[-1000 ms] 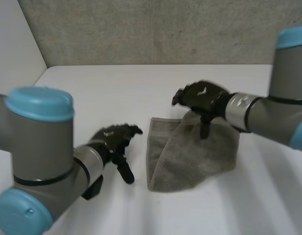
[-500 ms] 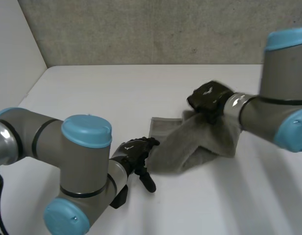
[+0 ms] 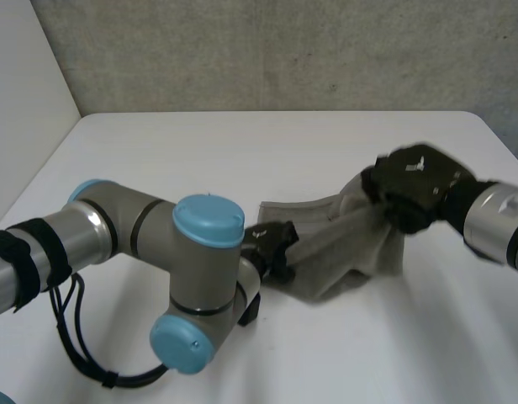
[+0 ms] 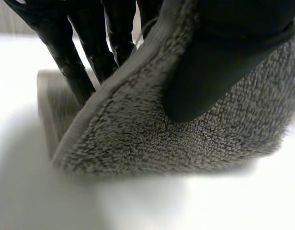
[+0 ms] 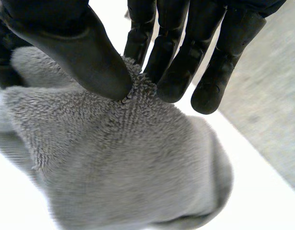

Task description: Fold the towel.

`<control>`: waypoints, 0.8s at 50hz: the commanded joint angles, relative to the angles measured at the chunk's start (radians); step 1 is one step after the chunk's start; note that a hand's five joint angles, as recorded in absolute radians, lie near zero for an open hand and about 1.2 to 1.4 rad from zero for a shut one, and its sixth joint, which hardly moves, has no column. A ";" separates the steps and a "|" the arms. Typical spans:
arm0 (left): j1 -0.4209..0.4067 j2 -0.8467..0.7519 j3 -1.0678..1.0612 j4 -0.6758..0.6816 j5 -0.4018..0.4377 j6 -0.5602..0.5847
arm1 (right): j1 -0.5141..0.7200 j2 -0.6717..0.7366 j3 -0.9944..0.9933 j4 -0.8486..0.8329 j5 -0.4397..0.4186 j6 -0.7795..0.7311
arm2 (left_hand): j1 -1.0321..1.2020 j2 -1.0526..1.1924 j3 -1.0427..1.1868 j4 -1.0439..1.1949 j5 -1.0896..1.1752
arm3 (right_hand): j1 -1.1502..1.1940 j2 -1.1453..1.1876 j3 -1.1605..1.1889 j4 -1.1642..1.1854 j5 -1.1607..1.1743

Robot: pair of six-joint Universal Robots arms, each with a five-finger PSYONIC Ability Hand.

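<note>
You've got the grey towel [image 3: 343,252] right of centre on the white tabletop [image 3: 200,160], bunched and stretched btwn both hands. A flat strip of it lies on the tabletop at its far-left end; the rest rises toward the right.

L side: your left hand [image 3: 274,244] is at the towel's near-left edge, w/ the left arm [image 3: 141,244] bent across in front. In the left wrist view the thumb [image 4: 219,57] presses on top of the raised fold and the fingers [image 4: 73,57] reach down on the other side of it, so the cloth is pinched btwn them.

R side: your right hand [image 3: 414,187] is at the towel's far-right end, holding it up off the tabletop. In the right wrist view its thumb [image 5: 80,48] and fingers [image 5: 169,67] close on a small ridge of cloth at their tips; the rest of the towel bulges below the palm.

The hands are apart, w/ the towel spanning the gap.
</note>
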 commanded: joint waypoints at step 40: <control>0.251 0.518 -0.663 0.165 -0.048 0.249 | 0.148 0.137 -0.075 0.263 0.053 -0.149 | 0.252 0.236 0.242 0.241 0.254 | -0.774 -0.774 -0.788 -0.795 -0.781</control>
